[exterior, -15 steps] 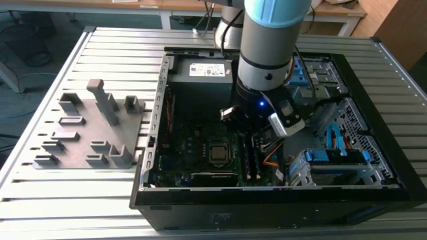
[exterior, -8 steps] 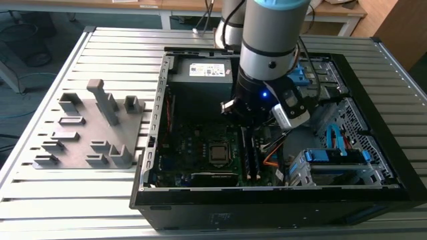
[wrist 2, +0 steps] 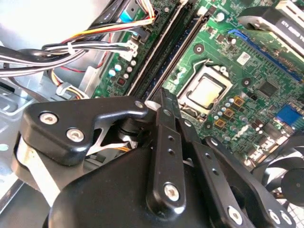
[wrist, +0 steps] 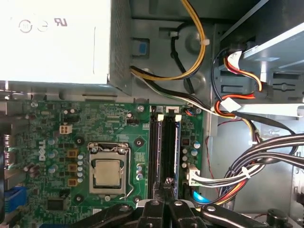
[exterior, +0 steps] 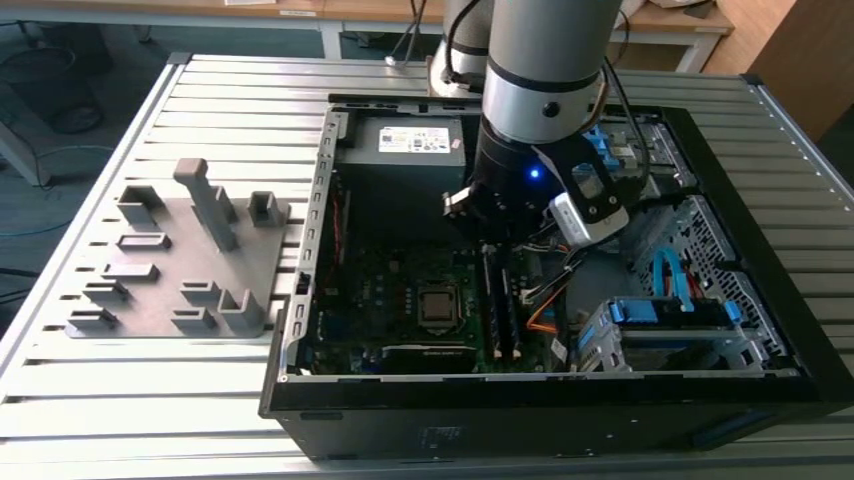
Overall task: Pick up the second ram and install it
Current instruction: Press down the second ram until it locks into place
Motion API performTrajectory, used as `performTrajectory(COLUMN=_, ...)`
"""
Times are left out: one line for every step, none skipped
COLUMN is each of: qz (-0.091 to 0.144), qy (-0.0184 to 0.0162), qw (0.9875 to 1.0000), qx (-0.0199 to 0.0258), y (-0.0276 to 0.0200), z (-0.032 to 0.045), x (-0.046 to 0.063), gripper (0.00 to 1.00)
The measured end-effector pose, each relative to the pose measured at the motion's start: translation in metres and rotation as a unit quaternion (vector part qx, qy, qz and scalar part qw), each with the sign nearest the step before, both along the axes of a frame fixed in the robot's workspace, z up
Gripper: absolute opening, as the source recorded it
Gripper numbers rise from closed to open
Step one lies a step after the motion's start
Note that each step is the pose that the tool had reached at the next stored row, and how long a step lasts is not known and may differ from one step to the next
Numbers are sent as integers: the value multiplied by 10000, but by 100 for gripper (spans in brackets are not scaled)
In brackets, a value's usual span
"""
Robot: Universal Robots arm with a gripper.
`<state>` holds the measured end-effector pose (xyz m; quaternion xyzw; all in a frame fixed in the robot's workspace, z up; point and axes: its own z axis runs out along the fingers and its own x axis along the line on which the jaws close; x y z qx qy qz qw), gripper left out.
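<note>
Two dark memory sticks stand edge-on, side by side, in the motherboard's slots inside the open computer case point(exterior: 747, 385). The second ram point(exterior: 489, 300) point(wrist 2: 183, 51) point(wrist: 156, 147) looks to be the stick nearer the processor socket point(wrist: 108, 172), seated in its slot. The other stick point(exterior: 511, 312) point(wrist: 173, 142) lies just beyond it. My gripper point(exterior: 483, 238) point(wrist 2: 159, 97) point(wrist: 167, 183) is shut, fingertips together, right over one end of the sticks and in line with the second ram. Whether the tips touch it I cannot tell.
Bundled cables point(wrist: 266, 156) run close beside the slots. The power supply point(exterior: 420, 140) sits at the case's far end and a drive cage point(exterior: 667, 330) at the exterior view's right. On the exterior view's left, a grey fixture block point(exterior: 174, 265) rests on the slatted table.
</note>
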<state>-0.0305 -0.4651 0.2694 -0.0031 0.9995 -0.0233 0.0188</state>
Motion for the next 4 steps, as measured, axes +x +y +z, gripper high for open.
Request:
performTrajectory(qz=0, qy=0, qw=10000, qx=-1, y=0, z=2, x=0, gripper=10)
performTrajectory(qz=0, qy=0, qw=10000, qx=-1, y=0, z=3, x=0, gripper=10)
performTrajectory(qz=0, qy=0, qw=10000, qx=-1, y=0, z=4, x=0, gripper=10)
performTrajectory(qz=0, qy=0, qw=10000, qx=-1, y=0, z=4, x=0, gripper=10)
